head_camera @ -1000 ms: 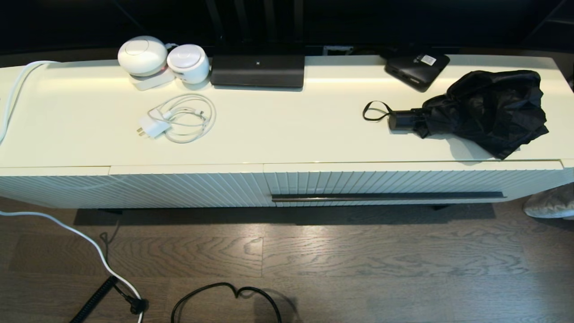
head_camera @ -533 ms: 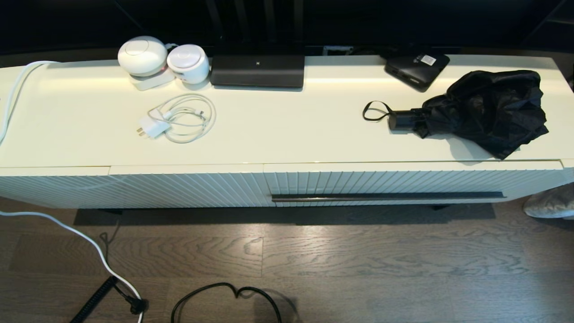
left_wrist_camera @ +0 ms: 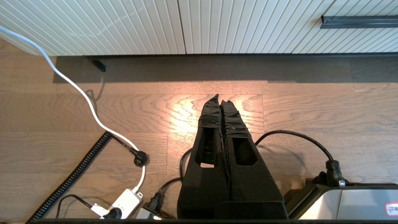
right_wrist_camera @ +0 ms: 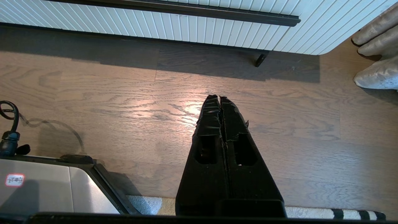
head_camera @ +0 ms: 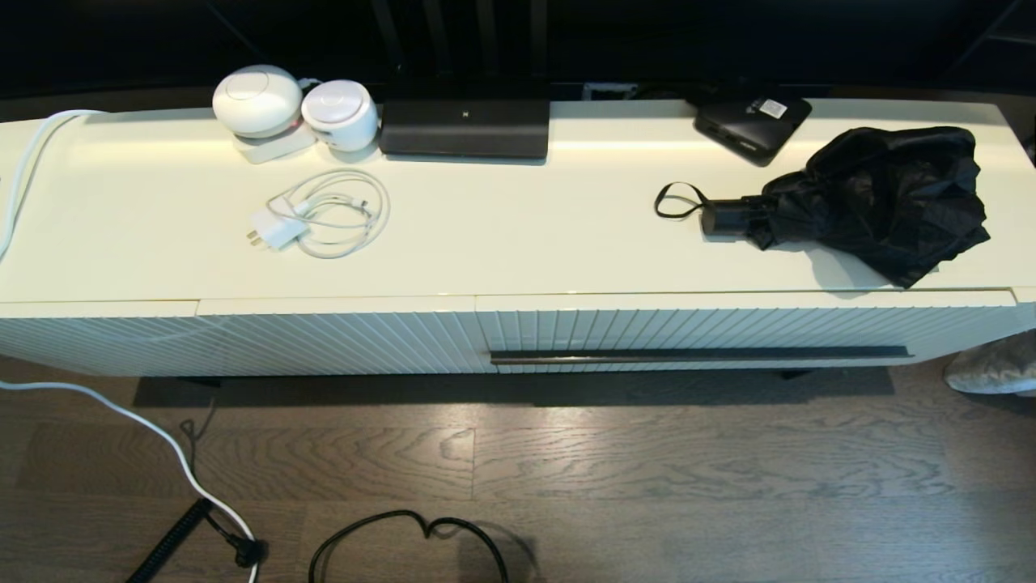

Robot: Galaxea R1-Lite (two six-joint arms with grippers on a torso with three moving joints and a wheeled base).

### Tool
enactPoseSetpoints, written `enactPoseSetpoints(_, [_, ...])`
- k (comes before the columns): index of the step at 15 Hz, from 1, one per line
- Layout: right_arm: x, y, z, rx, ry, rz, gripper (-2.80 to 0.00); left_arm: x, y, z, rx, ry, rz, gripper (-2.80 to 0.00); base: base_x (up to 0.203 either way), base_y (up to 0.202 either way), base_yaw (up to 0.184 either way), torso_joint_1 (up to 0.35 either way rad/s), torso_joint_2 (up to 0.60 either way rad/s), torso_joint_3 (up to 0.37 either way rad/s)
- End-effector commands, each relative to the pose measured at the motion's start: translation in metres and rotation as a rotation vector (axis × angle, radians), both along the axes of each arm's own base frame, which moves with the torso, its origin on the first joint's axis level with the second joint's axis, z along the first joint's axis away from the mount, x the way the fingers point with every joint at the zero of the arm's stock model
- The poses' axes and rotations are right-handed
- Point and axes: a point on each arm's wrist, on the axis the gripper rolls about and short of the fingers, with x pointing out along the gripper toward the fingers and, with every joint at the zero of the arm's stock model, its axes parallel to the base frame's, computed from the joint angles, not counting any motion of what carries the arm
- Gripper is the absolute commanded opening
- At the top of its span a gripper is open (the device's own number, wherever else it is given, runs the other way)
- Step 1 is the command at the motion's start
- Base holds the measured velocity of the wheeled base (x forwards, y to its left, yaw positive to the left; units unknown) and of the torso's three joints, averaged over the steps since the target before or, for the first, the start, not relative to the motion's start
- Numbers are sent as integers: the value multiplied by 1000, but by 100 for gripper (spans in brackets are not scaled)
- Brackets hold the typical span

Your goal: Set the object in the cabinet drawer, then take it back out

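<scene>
The black folding umbrella (head_camera: 874, 198) lies on the cabinet top at the right, its short handle (head_camera: 728, 217) and thin wrist loop (head_camera: 676, 200) pointing left. Below it the cabinet drawer (head_camera: 728, 328) is pushed in, ribbed front flush, with its long dark bar handle (head_camera: 700, 355). That bar handle (right_wrist_camera: 174, 9) also shows in the right wrist view, and its left end (left_wrist_camera: 359, 21) in the left wrist view. Neither arm shows in the head view. My left gripper (left_wrist_camera: 220, 101) and right gripper (right_wrist_camera: 219, 99) hang shut and empty above the wooden floor in front of the cabinet.
On the cabinet top sit two white round devices (head_camera: 291, 104), a coiled white charger (head_camera: 324, 214), a black rectangular device (head_camera: 465, 125) and a flat black box with a sticker (head_camera: 753, 123). Cables (head_camera: 405, 538) lie on the floor. The robot base (left_wrist_camera: 345, 202) is beside both grippers.
</scene>
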Motion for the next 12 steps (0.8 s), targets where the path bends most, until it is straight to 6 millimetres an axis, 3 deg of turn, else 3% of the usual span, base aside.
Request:
enactPoseSetpoints(1, [0,0,-1,3,0,1,-280,0,0,0,0,-1,1,-280,0,0,0,0,0,0])
enactPoseSetpoints(12, [0,0,-1,31,3,-4,-280,0,0,0,0,0,0,-280,0,0,0,0,0,0])
